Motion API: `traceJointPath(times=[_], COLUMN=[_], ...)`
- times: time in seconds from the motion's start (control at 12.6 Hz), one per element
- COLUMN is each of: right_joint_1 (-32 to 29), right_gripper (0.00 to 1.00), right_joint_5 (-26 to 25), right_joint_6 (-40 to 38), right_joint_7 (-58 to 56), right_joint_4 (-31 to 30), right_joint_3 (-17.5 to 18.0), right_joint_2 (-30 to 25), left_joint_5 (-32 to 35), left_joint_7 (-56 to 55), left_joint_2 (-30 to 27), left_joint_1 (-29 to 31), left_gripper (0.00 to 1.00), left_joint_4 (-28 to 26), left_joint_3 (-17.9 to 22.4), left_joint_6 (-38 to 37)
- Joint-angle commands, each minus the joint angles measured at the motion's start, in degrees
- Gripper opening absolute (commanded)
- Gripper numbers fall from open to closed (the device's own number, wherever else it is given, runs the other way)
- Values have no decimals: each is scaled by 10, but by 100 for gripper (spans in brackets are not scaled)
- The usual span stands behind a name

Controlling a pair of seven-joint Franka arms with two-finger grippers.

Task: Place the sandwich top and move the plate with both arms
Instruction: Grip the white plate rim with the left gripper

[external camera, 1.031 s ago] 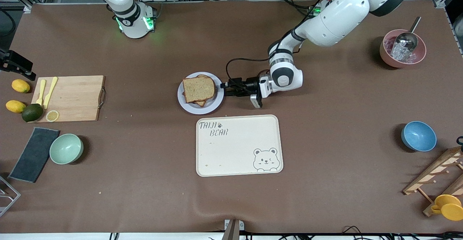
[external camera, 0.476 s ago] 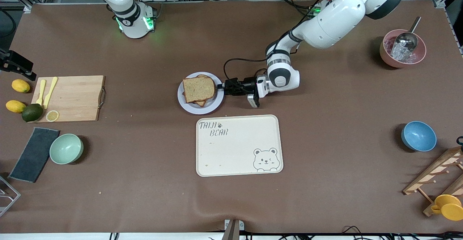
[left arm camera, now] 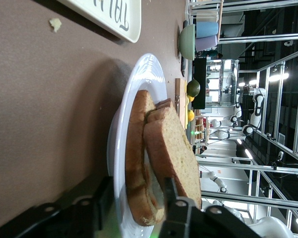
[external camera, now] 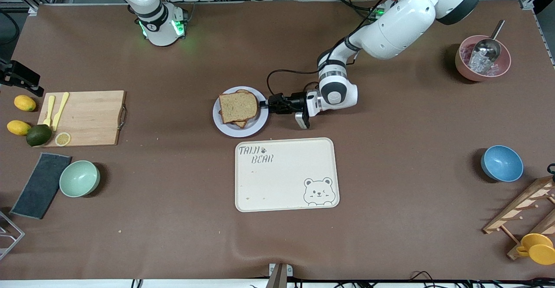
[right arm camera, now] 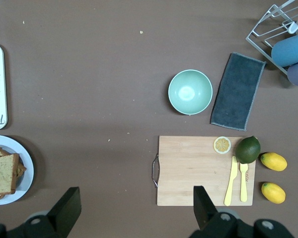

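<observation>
We see the plate (external camera: 226,126) mid-worktop, just farther from the front cam than the cream bear-print tray (external camera: 286,175), not touching it. The sandwich top (external camera: 237,106) lies flat on the stack on the plate, slightly askew, w/ corners of the lower slice (external camera: 239,124) peeking out on the side nearer the cam.

The left tool (external camera: 261,103) sits low at the plate's rim on the side toward the left arm's end, arm reaching in horizontally. In the left wrist view we see one finger (left arm camera: 87,210) under/outside the rim and the other (left arm camera: 176,210) above the plate next to the bread, so the jaws straddle the rim w/ a gap between them. We can't tell if they're actually pinching the rim yet; they're partly apart.

The right tool (right arm camera: 134,210) is up high over the worktop nr the wooden cutting board (external camera: 86,116), toward the right arm's end; the right arm waits. Its fingers stand wide apart, holding nothing.

Other stuff we note: on the board a yellow knife and fork (external camera: 56,109) and a lemon slice (external camera: 63,139); an avocado (external camera: 38,135) and two lemons (external camera: 19,127) beside it; a green bowl (external camera: 79,178) and dark cloth (external camera: 41,185) nearer the cam. Toward the left arm's end: a pink bowl w/ scoop (external camera: 482,58), a blue bowl (external camera: 501,163), a wooden rack (external camera: 522,212).
</observation>
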Motion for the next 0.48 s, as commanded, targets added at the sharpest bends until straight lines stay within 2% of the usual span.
traceJointPath(times=[0.0, 0.32, 0.4], right_joint_1=[1, 2, 2], right_gripper=[100, 100, 100], right_joint_5=[8, 7, 7], right_joint_6=[-6, -5, -4], right_joint_7=[9, 11, 11], right_joint_4=[6, 6, 6], right_joint_3=[-1, -1, -1], right_joint_2=[3, 3, 3], left_joint_5=[-17, -16, -16], left_joint_7=[28, 29, 30], left_joint_2=[28, 34, 35], left_joint_1=[-7, -7, -7], left_gripper=[37, 17, 16], left_joint_4=[19, 28, 28], left_joint_3=[3, 3, 3], left_joint_6=[5, 5, 5])
